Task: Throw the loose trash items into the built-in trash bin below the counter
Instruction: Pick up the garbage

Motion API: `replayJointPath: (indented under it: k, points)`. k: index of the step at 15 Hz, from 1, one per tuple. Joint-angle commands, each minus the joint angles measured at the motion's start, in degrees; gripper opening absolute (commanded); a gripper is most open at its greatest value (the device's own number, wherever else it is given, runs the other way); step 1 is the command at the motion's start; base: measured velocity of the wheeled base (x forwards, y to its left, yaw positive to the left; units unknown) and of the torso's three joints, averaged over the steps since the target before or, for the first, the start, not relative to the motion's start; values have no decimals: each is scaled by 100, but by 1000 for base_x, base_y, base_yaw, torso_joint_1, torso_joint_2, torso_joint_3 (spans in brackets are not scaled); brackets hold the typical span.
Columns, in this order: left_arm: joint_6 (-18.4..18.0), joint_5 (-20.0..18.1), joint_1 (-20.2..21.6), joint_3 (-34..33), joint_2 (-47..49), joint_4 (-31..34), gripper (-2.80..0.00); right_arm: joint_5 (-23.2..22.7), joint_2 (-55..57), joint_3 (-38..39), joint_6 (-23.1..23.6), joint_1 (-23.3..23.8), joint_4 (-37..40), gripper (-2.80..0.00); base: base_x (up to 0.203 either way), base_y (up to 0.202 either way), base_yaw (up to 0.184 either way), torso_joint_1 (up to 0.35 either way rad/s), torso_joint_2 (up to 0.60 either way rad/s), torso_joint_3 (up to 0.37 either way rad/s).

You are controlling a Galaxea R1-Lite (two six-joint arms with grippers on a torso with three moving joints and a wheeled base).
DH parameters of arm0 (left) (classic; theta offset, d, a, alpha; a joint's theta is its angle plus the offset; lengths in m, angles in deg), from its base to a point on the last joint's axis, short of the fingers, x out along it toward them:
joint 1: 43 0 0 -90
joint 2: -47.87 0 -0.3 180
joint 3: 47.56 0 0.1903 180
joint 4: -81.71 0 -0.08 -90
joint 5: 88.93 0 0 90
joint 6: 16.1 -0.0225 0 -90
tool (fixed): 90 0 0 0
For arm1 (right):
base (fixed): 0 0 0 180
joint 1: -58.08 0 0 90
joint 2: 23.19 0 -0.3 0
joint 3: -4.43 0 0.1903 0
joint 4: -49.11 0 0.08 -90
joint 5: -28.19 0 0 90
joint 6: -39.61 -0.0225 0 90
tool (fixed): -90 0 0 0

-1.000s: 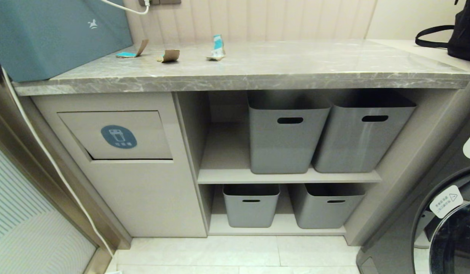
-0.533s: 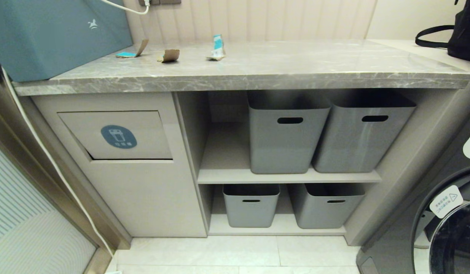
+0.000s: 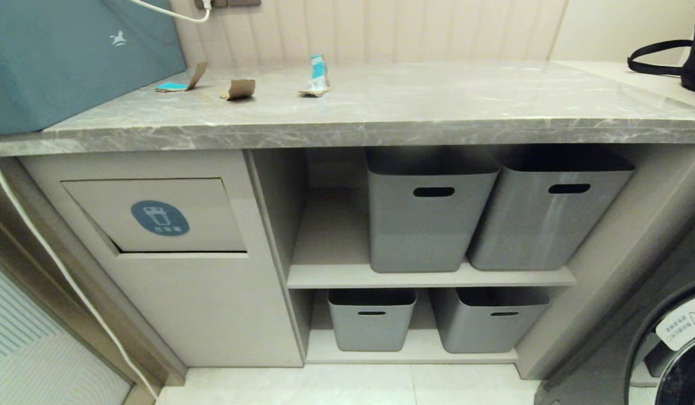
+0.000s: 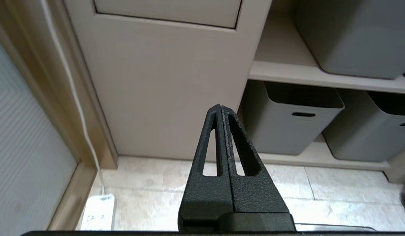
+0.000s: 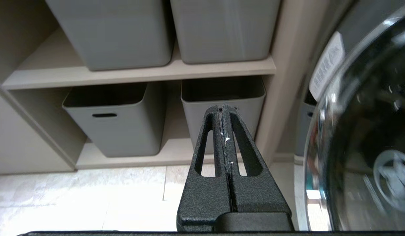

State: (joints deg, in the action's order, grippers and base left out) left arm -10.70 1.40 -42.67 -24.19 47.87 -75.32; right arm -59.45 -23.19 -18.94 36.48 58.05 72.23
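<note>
Three trash scraps lie at the back of the grey marble counter [image 3: 415, 121]: a brown cardboard piece with a teal face [image 3: 178, 82], a curled brown cardboard piece [image 3: 238, 89] and a folded teal-and-white carton piece [image 3: 317, 76]. Below the counter's left end, the beige cabinet front carries the trash bin flap [image 3: 156, 216] with its blue oval sticker; the flap's lower edge [image 4: 166, 13] also shows in the left wrist view. Neither arm shows in the head view. My left gripper [image 4: 220, 106] is shut and empty, low before the cabinet front. My right gripper [image 5: 221, 106] is shut and empty, facing the lower baskets.
A teal box [image 3: 71, 56] stands on the counter's left end with a white cable [image 3: 54, 264] hanging down the left side. Grey baskets [image 3: 429, 208] fill the open shelves. A washing machine door [image 5: 363, 137] is at the right, a black bag [image 3: 693, 56] on the counter's far right.
The whole head view has shifted: the counter and cabinet sit lower and slightly further left in the picture, so the camera moved. Scraps and flap have not moved on their own.
</note>
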Motion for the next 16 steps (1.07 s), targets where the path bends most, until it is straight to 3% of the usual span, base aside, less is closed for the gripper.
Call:
replayJointPath:
  k: [1, 13, 16]
  points:
    - [5, 2, 2, -9, 9, -3, -280, 1, 0, 9, -3, -6, -2, -280, 188, 0, -3, 2, 3, -1]
    - [14, 2, 2, -9, 9, 5, -280, -8, 0, 9, -3, -6, -2, -280, 193, 0, -1, 1, 2, 1]
    - [10, 2, 2, -9, 9, 5, -280, -17, 0, 9, 32, -6, -2, -280, 45, 0, -1, 3, 1, 1]
